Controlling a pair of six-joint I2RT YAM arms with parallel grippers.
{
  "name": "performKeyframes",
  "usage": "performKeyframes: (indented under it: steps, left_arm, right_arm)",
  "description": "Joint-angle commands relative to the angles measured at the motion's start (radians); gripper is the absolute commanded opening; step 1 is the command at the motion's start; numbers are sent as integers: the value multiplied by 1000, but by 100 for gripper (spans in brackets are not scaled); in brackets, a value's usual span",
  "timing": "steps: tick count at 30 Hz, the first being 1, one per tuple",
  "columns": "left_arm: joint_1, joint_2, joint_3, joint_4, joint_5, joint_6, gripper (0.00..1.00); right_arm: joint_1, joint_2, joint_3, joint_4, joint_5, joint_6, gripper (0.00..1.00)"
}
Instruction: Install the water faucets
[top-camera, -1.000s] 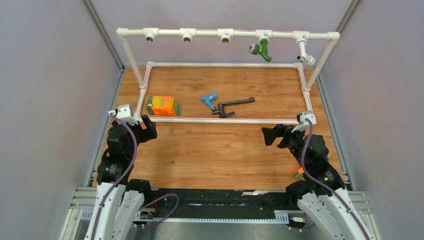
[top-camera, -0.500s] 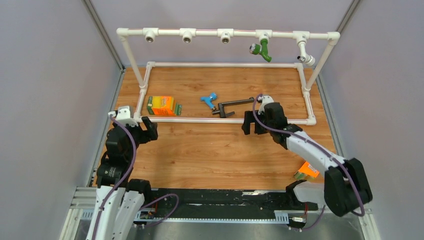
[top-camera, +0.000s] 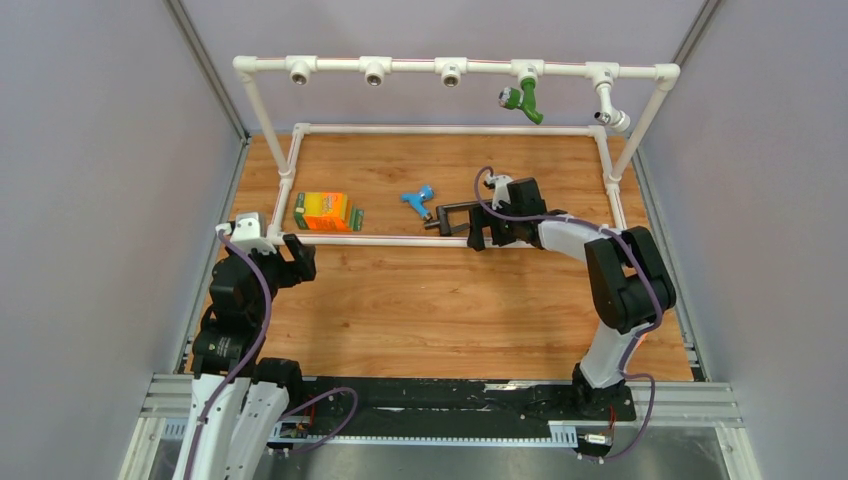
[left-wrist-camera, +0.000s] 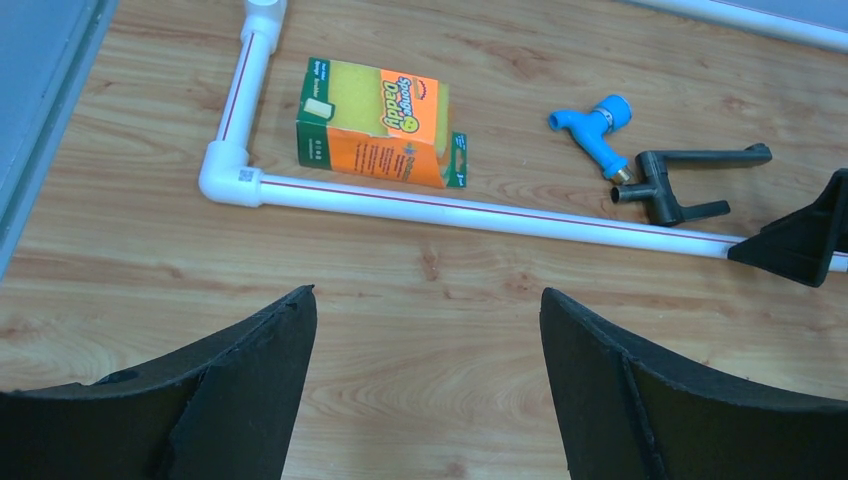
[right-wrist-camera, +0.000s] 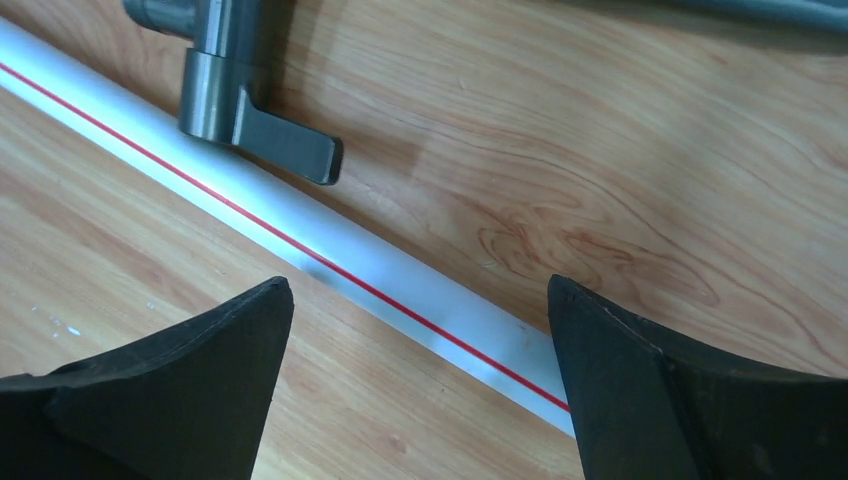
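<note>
The dark-brown L-shaped faucet (top-camera: 450, 212) lies on the wooden table inside the white pipe frame, with the small blue faucet (top-camera: 418, 199) just left of it. Both also show in the left wrist view, dark-brown (left-wrist-camera: 690, 180) and blue (left-wrist-camera: 595, 135). My right gripper (top-camera: 490, 238) is open and empty, hovering over the frame's front pipe (right-wrist-camera: 400, 280) right beside the dark faucet's handle (right-wrist-camera: 260, 135). My left gripper (top-camera: 290, 258) is open and empty at the near left. A green faucet (top-camera: 525, 100) and a white-chrome faucet (top-camera: 610, 108) hang from the top rail.
An orange sponge box (top-camera: 325, 210) lies inside the frame at the left. The top rail (top-camera: 410, 65) carries three open tee sockets (top-camera: 372, 71). The frame's front pipe (top-camera: 380, 240) runs across the table between my arms and the faucets. Grey walls stand on both sides.
My right arm has reached forward and left from the near right, ending over the front pipe beside the dark-brown faucet. The left arm has not moved.
</note>
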Motion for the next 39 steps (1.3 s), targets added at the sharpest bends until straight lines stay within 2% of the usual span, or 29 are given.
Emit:
performKeyframes:
  steps: [1,5,18,27,33,39]
  left_arm:
    - [-5,-8,-3,40,6,21,88]
    - [-8,-7,-3,40,13,21,88]
    - [-8,-4,-6,39,29,17,88]
    - [-8,1,-9,39,53,15,88]
    - [-8,4,-9,42,61,14,88]
    - [-8,3,-10,40,56,12,88]
  right_arm:
    - [-3,18,6,-30,-175,-41,100]
    - [8,3,-31,-81,-204,-10,100]
    - [158,-236,-318,-61,-132,188,100]
    - [262,-427,-409,-30,-112,277,97]
    - [261,-551,-422,175,131,473,95]
    - [259,-459,-488,534,251,732,90]
